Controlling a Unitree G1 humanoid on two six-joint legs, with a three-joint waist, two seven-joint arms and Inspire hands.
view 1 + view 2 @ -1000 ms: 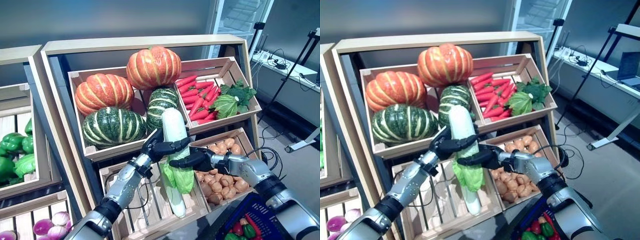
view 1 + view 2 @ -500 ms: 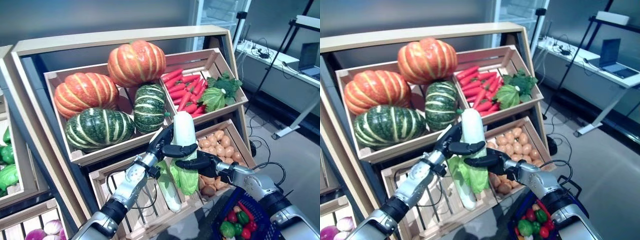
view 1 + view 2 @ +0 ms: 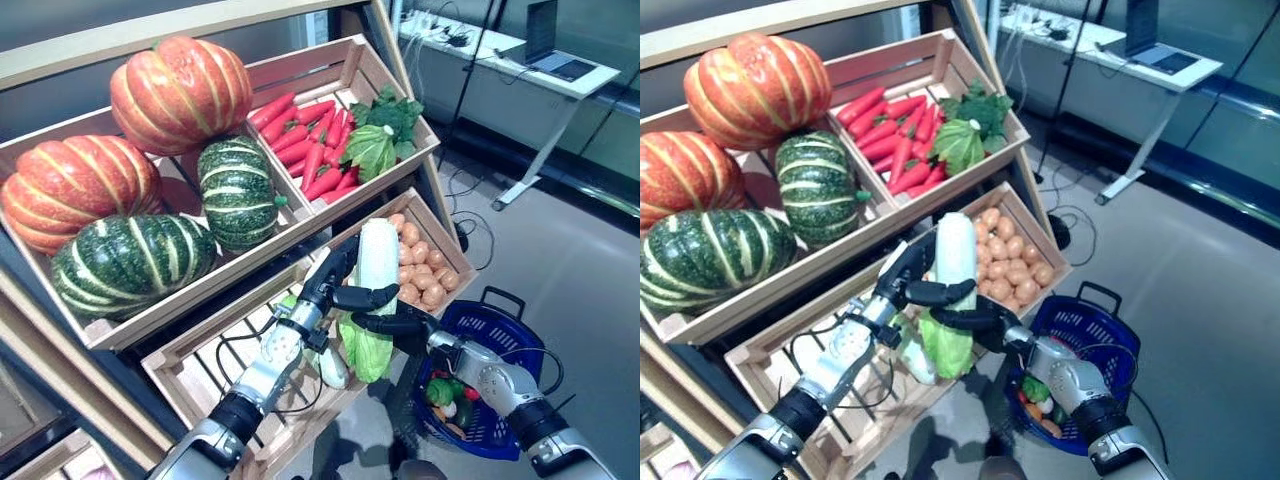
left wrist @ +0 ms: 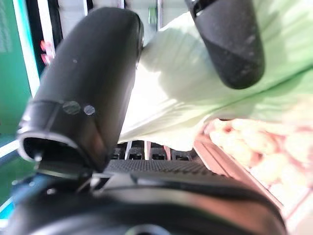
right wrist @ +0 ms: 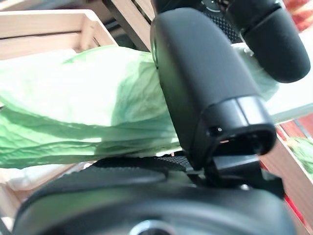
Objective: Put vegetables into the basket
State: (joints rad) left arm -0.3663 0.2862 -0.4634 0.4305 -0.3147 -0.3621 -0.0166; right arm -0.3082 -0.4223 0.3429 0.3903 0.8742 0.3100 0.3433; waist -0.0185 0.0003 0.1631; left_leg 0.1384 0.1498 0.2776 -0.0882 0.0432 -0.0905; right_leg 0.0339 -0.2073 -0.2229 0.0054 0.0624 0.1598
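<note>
A long napa cabbage [image 3: 374, 275], white stalk above and green leaves below, stands upright in the air in front of the lower crates. My left hand [image 3: 330, 288] is open against its left side, thumb across the front. From the right, my right hand [image 3: 397, 323] clasps the leafy lower part. Both wrist views show pale green leaf [image 4: 195, 83] between thumb and fingers [image 5: 205, 83]. The blue basket [image 3: 523, 347] stands on the floor at the lower right, below and right of the cabbage, with peppers [image 3: 441, 392] and other small vegetables inside.
The wooden shelf holds orange and green pumpkins [image 3: 130, 262], carrots [image 3: 305, 145], leafy greens [image 3: 382, 135] and a crate of potatoes [image 3: 423, 275]. Another white vegetable [image 3: 333, 368] lies in the slatted lower crate [image 3: 215, 345]. A desk with a laptop [image 3: 555, 65] stands far right.
The camera has swung down and right, so the basket now shows whole. The left hand has opened and the right keeps hold of the cabbage, which has come down from the green pumpkin's level to the potato crate's.
</note>
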